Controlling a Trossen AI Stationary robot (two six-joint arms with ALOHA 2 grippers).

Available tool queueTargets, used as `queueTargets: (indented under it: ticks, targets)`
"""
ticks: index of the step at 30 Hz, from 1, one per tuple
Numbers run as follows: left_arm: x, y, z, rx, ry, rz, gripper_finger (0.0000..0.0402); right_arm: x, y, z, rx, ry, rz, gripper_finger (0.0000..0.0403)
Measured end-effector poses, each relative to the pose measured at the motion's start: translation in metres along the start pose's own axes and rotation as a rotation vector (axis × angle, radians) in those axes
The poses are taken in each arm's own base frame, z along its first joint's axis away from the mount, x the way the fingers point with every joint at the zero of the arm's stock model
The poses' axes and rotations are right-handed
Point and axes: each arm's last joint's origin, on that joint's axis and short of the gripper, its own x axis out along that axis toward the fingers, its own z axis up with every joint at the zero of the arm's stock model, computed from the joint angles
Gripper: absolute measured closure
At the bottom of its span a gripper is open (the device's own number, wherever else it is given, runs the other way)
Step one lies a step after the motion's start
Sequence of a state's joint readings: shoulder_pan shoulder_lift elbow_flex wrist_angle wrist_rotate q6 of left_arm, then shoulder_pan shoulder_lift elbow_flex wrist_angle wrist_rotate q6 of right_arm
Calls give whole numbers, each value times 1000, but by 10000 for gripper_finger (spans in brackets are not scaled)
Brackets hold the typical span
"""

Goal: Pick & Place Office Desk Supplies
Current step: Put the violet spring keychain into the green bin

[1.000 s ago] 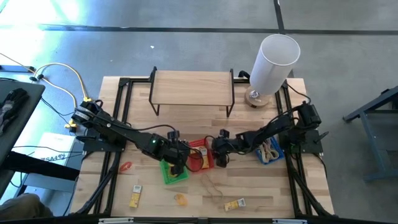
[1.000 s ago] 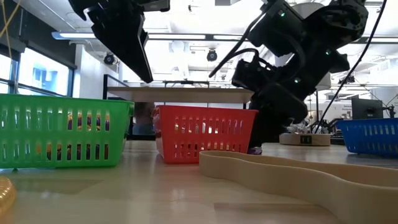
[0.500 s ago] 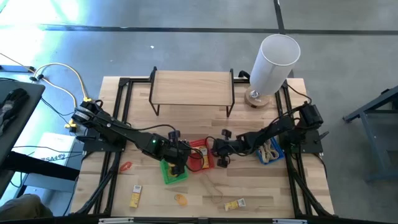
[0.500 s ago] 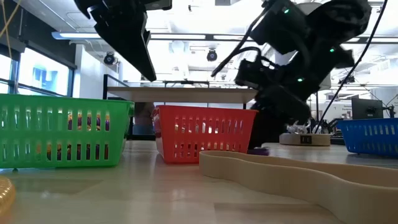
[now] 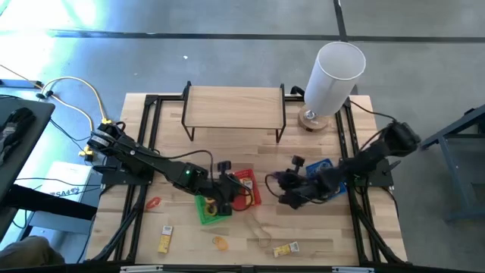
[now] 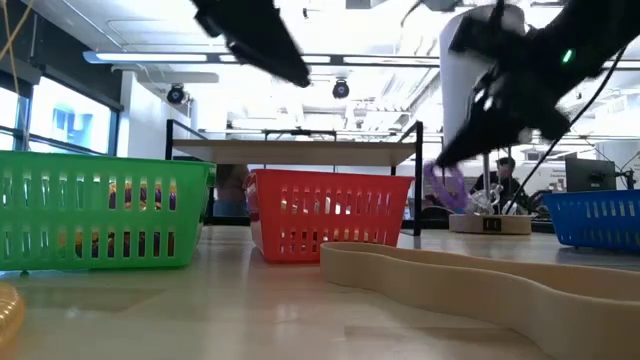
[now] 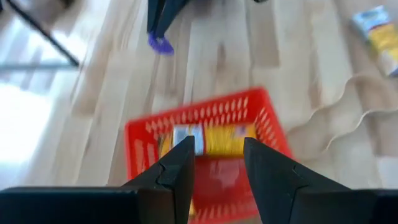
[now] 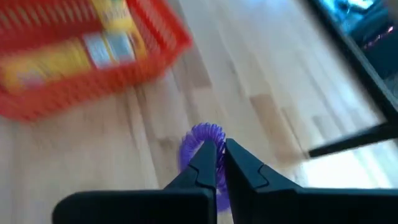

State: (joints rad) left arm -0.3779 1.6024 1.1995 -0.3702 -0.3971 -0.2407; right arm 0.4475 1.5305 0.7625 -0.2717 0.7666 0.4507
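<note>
— Right end effector (image 8: 216, 163) first: we see its two dark fingers pinched together on a purple ring (image 8: 200, 138), which hangs in the air beside the red basket (image 5: 248, 186), on the side toward the blue basket (image 5: 324, 168). From table height the purple ring sits clear above the worktop (image 5: 318, 235).

— Agreed. And the left end effector (image 7: 216, 163)? We see its fingers parted about halfway, with nothing between them; it hovers over the red basket, just at the edge nearest the green basket (image 5: 212, 210).

— What do we find inside the red basket?

— Yellow-white packets (image 7: 211, 138), lying flat on its floor.

— And the loose supplies, taking the red basket as our mark?

— On the near side of it, toward the worktop's front edge, we see a thin tan rubber-band loop (image 5: 261, 230), then a yellow-white packet (image 5: 286, 249) and a yellow ring (image 5: 220, 243) farther out. Beyond the green basket lie an orange ring (image 5: 153, 203) and one more packet (image 5: 164, 237).

— From the low camera a wide tan band (image 6: 470, 280) fills the foreground, in front of the red basket.

— Far behind the red basket stand a wooden shelf (image 5: 233, 105) and a tall white cylinder (image 5: 331, 76).
</note>
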Motion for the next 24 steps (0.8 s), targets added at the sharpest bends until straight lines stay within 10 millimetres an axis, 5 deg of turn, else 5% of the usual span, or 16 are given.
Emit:
queueTargets:
  ticks: [13, 24]
  targets:
    - [11, 6, 20, 57, -184, 0, 271, -65, 28, 21, -36, -356, 89, 399]
    - [50, 1, 20, 76, -267, 4, 271, -74, 32, 28, -69, -439, 65, 399]
